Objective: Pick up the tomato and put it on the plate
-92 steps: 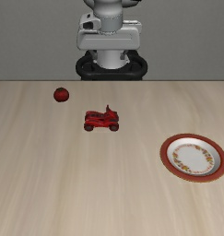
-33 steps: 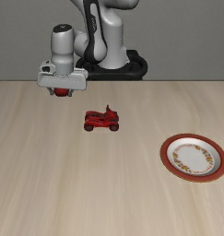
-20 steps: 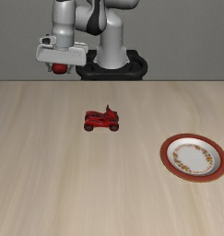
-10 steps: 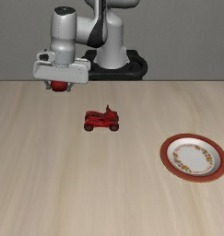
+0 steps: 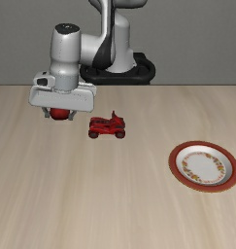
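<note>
The tomato (image 5: 58, 113) is inside the pincer (image 5: 59, 115), at the exterior view's left. The two dark fingers press on it from both sides, so the pincer is clamped on the tomato. Only the lower red part of the tomato shows under the wide grey body of the pincer. It seems to hang a little above the desk (image 5: 100, 195), though from this angle the gap is hard to judge.

Just beside the pincer, toward the exterior view's right, a small red car (image 5: 107, 125) stands on the desk, apart from the tomato. The plate (image 5: 204, 164), white with a red patterned rim, lies well apart, at the exterior view's right and lower in the view. The arm (image 5: 90, 44) bends down from its dark base to the pincer.
</note>
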